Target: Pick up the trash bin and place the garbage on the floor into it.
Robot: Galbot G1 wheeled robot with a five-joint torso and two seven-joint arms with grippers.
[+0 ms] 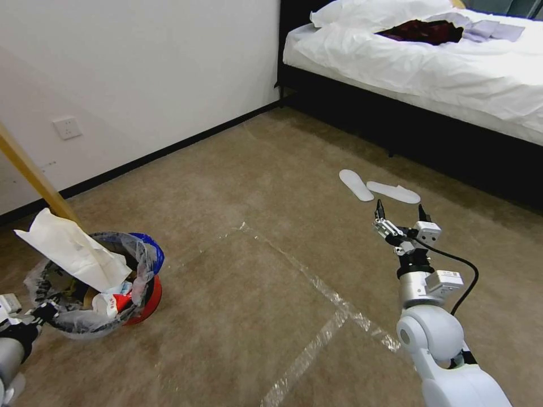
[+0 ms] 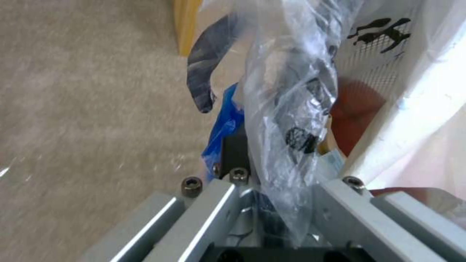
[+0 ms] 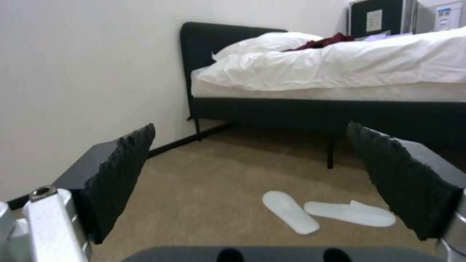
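— Carpet first: what is it like?

— Short beige pile, the floor (image 1: pixel 271 186) crossed by shiny strips of clear tape (image 1: pixel 334 305) that meet in a grid. A white wall with a dark skirting runs along the far side, and a black-framed bed (image 1: pixel 430 73) with rumpled white linen stands at the upper right.

— And the left gripper?

— It sits at the lower left of the head view, left gripper (image 1: pixel 39 312) clamped on the near rim of the bin (image 1: pixel 148 299). From the left wrist, crinkled clear plastic printed with black marks runs down between its metal fingers (image 2: pixel 218 203), pinched there, with a blue patch of the bag just beside it.

— What shape is the bin?

— Small, round, red, and tilted, its liner bunched over the rim in glossy folds. Inside lies the garbage (image 1: pixel 76 254): a large creased white sheet standing out of the top, and a red-and-white wrapper near the rim. A yellow wooden pole (image 1: pixel 34 175) slants past behind it. I cannot tell if the bin touches the floor.

— The right gripper?

— Held out over bare carpet at the right, right gripper (image 1: pixel 399 217) spread wide with nothing between. From its wrist its pads (image 3: pixel 121 171) are black with ridged, serrated faces, well apart. Beyond them two flat white slippers (image 1: pixel 379 189) lie side by side near the bed.
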